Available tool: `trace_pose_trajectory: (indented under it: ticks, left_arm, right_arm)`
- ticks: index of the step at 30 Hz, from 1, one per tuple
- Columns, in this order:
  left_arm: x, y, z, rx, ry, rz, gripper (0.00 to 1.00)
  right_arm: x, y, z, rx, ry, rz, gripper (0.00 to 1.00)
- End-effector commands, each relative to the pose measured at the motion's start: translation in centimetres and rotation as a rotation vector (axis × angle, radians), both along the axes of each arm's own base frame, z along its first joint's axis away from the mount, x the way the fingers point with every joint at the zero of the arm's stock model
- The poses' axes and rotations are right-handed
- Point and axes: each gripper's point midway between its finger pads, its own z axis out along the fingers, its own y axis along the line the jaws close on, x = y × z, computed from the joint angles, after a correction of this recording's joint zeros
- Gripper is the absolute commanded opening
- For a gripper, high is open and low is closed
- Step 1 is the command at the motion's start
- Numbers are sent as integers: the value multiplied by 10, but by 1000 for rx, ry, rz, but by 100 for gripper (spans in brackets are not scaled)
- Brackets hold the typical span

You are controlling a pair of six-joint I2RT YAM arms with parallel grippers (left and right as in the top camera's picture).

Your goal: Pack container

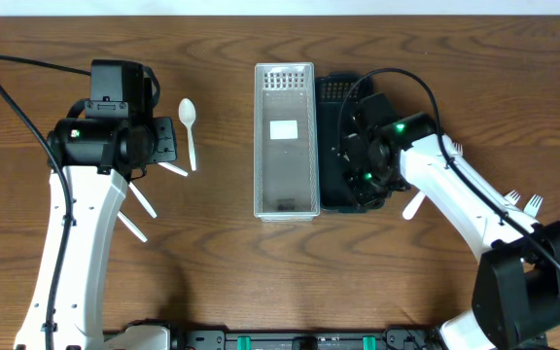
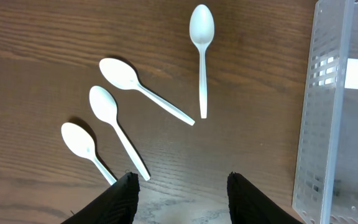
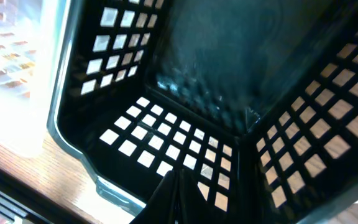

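Several white plastic spoons (image 2: pixel 201 56) lie on the wooden table left of the clear slotted container (image 1: pixel 285 136); they also show in the overhead view (image 1: pixel 190 126). My left gripper (image 2: pixel 182 193) is open and empty, hovering well above the table near the spoon handles; it also shows in the overhead view (image 1: pixel 168 146). A black lattice basket (image 1: pixel 331 146) stands against the clear container's right side. My right gripper (image 3: pixel 178 186) is shut on the rim of the black basket (image 3: pixel 185 143). The clear container (image 2: pixel 340 112) looks empty except for a white label.
White plastic forks (image 1: pixel 523 201) lie at the right, partly under my right arm, with another fork (image 1: pixel 455 149) beside the arm. A white utensil handle (image 1: pixel 413 206) pokes out to the right of the black basket. Cables run from both arms.
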Motion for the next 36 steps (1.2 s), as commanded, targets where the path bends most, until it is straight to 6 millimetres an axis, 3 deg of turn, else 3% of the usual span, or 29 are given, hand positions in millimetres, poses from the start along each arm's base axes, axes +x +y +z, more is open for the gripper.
trace_pose_trajectory:
  ticks: [1,6,11,13,16,18,21,23,25,26,28,30,33,36]
  left_arm:
    - [1,3,7,13,-17,2,49]
    - [1,3,7,13,-17,2,49]
    - [1,3,7,13,-17,2,49]
    - [2,3,7,13,-17,2,49]
    - [2,3,7,13,-17,2,49]
    - [2,3,7,13,-17,2,53]
    - [1,3,7,13,-19,2,57]
    - [1,3,7,12,-19,2,61]
    - [1,3,7,12,-19,2,64]
    - [1,3,7,12,-19,2,64]
    - [1,3,7,12,-19,2,64]
    - [1,3,7,12,-19,3,64]
    - [1,3,7,12,-19,2,64]
    - [1,3,7,12,-19,2,64]
  right_arm:
    - [-8,2,-6,-12,30,-3,4]
    - [-23,7,-3,36,90,44,3]
    - [-14,11,-3,50,55,41,5]
    - [-1,14,-2,61,2,36,6]
    - [34,5,7,7,-131,-46,8]
    - [60,-3,27,-24,-225,-102,11]
    - [94,-19,73,-34,-355,-179,13]
    - [112,-33,106,-18,-436,-234,28]
    - [124,-51,133,-2,-500,-290,79]
    - [129,-62,144,2,-527,-325,86]
    - [134,-89,155,-1,-549,-412,88]
    - [131,-119,152,-19,-516,-526,97]
    - [119,-156,128,-56,-392,-710,99]
    - [109,-168,94,-89,-282,-788,99]
